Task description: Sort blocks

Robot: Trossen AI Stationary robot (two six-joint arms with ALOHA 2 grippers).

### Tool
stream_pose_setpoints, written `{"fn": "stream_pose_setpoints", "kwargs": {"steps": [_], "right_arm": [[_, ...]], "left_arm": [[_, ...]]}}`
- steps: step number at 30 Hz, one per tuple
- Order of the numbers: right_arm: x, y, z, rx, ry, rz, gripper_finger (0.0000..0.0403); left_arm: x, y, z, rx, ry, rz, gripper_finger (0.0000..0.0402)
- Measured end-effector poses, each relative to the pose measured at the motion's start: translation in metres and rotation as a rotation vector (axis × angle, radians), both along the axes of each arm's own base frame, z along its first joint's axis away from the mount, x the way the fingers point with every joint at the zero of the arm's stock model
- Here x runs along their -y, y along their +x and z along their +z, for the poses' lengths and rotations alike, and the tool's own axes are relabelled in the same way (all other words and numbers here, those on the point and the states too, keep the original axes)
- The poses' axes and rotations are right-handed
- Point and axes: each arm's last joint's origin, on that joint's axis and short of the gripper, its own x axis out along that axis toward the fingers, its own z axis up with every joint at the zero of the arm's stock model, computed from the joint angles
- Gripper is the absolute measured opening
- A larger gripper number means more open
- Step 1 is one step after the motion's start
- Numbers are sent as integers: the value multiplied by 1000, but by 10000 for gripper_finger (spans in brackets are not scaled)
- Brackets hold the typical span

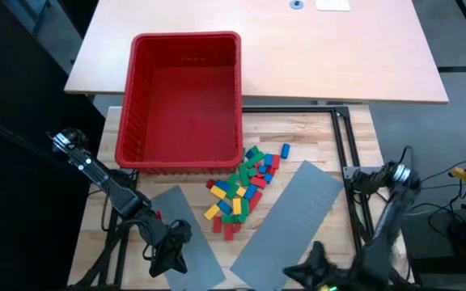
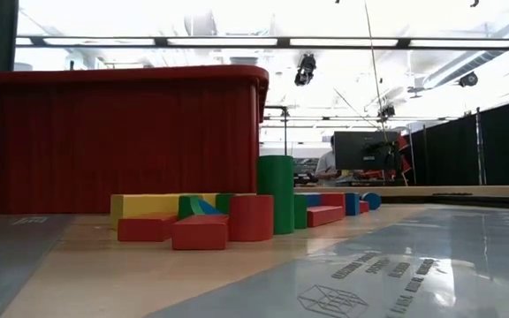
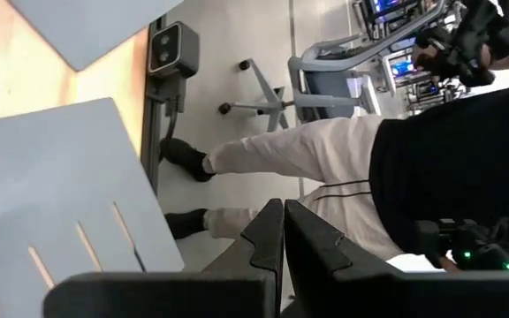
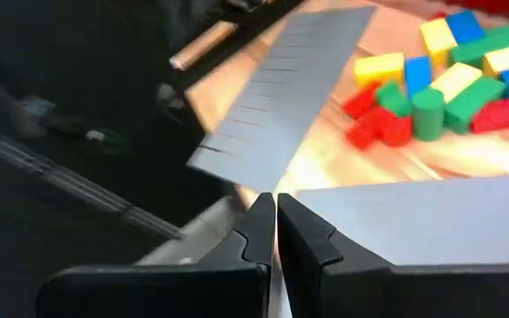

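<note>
Blocks [image 1: 241,191] lie in a loose pile on the wooden surface [image 1: 298,141], just near of the red bin [image 1: 183,101] and mostly off its right near corner, between two grey slotted panels. Red, green, blue and yellow pieces are mixed; one blue block [image 1: 285,149] sits a little apart at the far right of the pile. The left panel [image 1: 186,242] lies near-left of the pile, the right panel [image 1: 290,222] runs diagonally near-right of it, almost touching the nearest blocks. In the low view a green cylinder [image 2: 276,193] stands upright among red blocks [image 2: 200,231], with the bin wall behind. Left gripper [image 1: 168,257] is over the left panel at the near left edge, fingers [image 3: 263,238] pressed nearly together, holding nothing. Right gripper [image 1: 312,257] is at the near edge by the near end of the right panel, fingers [image 4: 256,231] also closed up to a thin gap, nothing held. A person [image 3: 360,159] in light trousers and a dark top shows beyond the surface in the left wrist view.
</note>
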Motion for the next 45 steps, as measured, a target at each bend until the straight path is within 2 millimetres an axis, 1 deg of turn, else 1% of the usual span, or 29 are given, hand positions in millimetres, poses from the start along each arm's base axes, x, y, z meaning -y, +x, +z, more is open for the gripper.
{"fn": "stream_pose_setpoints", "kwargs": {"steps": [2, 5, 6, 8, 9, 12, 13, 14, 16, 18, 20, 22, 24, 27, 30, 33, 37, 39, 42, 45], "right_arm": [[0, 5, -7, -52, -13, 27, 0], [2, 13, -29, -207, -107, 106, 0], [6, 16, -30, -249, -115, 132, 0], [14, 21, -21, -309, -86, 193, 0], [17, 24, -23, -350, -98, 220, 0], [26, 33, -38, -471, -170, 273, 0], [31, 36, -42, -514, -204, 277, 0], [37, 38, -41, -538, -222, 280, 0], [46, 44, -35, -553, -224, 295, 0], [55, 48, -38, -604, -249, 311, 0], [59, 55, -43, -626, -266, 323, 0], [65, 59, -42, -628, -270, 314, 0], [69, 63, -41, -624, -263, 299, 0], [75, 67, -44, -638, -263, 280, 0], [76, 70, -44, -626, -272, 297, 8], [73, 72, -43, -599, -263, 326, 41], [70, 75, -41, -553, -246, 340, 115], [67, 78, -44, -541, -238, 340, 153], [59, 82, -55, -538, -223, 358, 202], [49, 87, -72, -571, -192, 398, 234]], "left_arm": [[0, 0, 1, 5, -1, 1, 0], [-1, 0, 1, 7, 6, -2, 0], [-1, 0, 1, 7, 7, -2, 0], [-1, 0, 0, 6, 7, -1, 0], [-1, 0, 0, 7, 7, 0, 0], [-2, 1, 1, 8, 6, 4, 0], [-2, 1, 1, 8, 5, 4, 0], [-3, 1, 1, 8, 6, 4, 0], [-3, 1, 1, 9, 5, 4, 0], [-3, 1, 1, 9, 5, 5, 0], [-3, 1, 1, 14, 9, 2, 0], [-3, 1, 1, 14, 10, 2, 0], [-3, 1, 1, 18, 19, -2, 0], [-3, 1, 0, 17, 23, -4, 0], [-4, 1, 0, 13, 28, -4, 0], [-4, 0, -1, 11, 39, -8, 0], [-4, 0, -2, 17, 49, -14, 0], [-4, 0, -2, 21, 52, -17, 0], [-4, 0, -2, 18, 57, -18, 0], [-4, 0, -2, 16, 58, -18, 0]]}}
